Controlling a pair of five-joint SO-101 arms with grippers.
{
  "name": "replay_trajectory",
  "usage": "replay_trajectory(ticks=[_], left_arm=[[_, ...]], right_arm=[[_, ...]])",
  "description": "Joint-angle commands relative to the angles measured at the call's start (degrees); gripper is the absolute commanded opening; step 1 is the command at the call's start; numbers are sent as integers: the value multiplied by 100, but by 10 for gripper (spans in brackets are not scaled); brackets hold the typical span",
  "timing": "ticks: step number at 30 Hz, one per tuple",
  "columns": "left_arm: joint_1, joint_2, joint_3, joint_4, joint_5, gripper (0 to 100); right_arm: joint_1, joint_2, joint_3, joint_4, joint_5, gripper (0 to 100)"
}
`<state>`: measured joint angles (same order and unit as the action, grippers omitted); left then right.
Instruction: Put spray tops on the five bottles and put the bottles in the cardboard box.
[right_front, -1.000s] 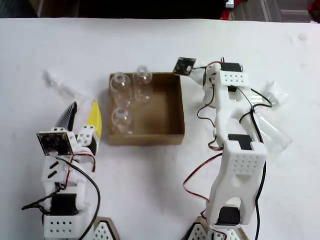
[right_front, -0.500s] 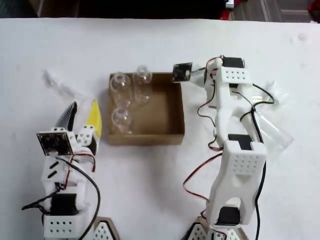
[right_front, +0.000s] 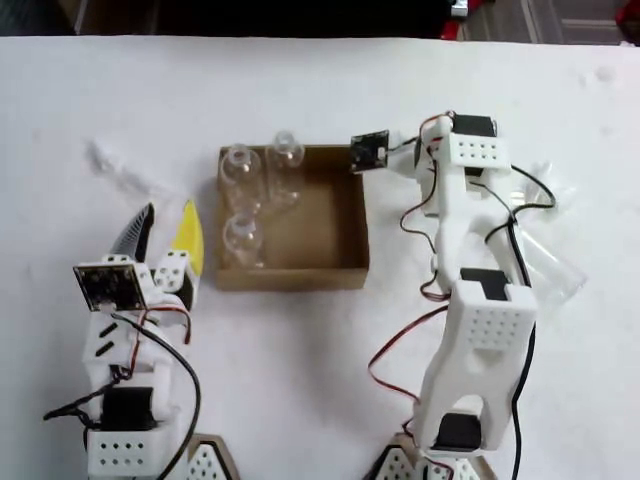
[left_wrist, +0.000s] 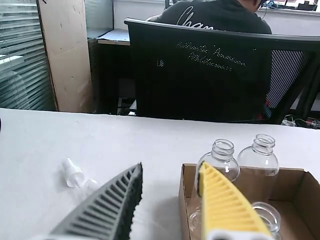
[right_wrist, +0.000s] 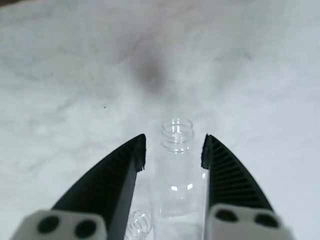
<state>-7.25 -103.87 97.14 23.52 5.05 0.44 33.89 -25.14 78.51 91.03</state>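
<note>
The cardboard box (right_front: 345, 215) sits mid-table with three clear, topless bottles (right_front: 243, 238) standing along its left side; the left wrist view shows them too (left_wrist: 222, 157). My left gripper (right_front: 170, 207) rests open and empty just left of the box, one finger black and one yellow (left_wrist: 170, 170). A clear spray top (left_wrist: 75, 172) lies on the table beyond it. My right gripper (right_wrist: 173, 150) is open, and its black fingers straddle a clear bottle (right_wrist: 176, 170) lying on the table right of the box. A second bottle neck (right_wrist: 137, 222) shows beside it.
Clear bottles and plastic (right_front: 545, 255) lie at the right beside the right arm (right_front: 475, 330). A black chair with a seated person (left_wrist: 220, 70) stands beyond the table's far edge. White tabletop surrounds the box.
The right arm's wrist has shifted slightly right and toward the far edge, and its camera board has swung down beside the box's far right corner. The left arm has not moved.
</note>
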Motion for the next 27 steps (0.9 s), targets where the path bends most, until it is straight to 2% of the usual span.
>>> replay_trajectory(ticks=[1,27], left_arm=[[31,-48,-18,-123,44,176],[31,-48,-18,-123,44,176]], right_arm=[[92,31,-237,-110,70,163],[251,92,-185,-347,211,162]])
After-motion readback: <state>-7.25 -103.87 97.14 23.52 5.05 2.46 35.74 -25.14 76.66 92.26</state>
